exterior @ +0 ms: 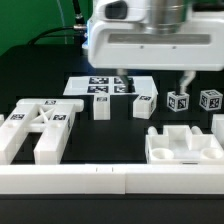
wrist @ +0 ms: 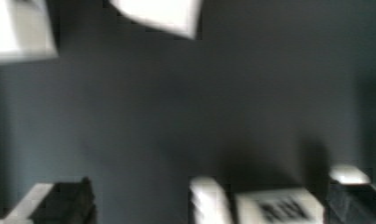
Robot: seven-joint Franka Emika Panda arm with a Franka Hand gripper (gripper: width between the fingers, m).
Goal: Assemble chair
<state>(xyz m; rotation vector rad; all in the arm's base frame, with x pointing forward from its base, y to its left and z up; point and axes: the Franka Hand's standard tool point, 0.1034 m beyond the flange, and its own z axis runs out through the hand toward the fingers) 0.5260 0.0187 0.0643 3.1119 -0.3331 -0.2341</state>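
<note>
This is a robotics lab bench, not a home or a shop. A matte black table [exterior: 100, 135] carries a flat marker board [exterior: 108, 86] printed with black-and-white square tags. The same kind of tag sits on the loose white plastic parts laid out on it: a slotted back frame [exterior: 40, 125], a seat block [exterior: 183, 145] and small cubes [exterior: 180, 101]. A glossy white robot arm [exterior: 150, 40] hangs over the surface. A white rail [exterior: 110, 185] fences the table's near edge, and a green backdrop [exterior: 25, 20] stands behind. The wrist view, blurred, shows mostly the same dark surface.
</note>
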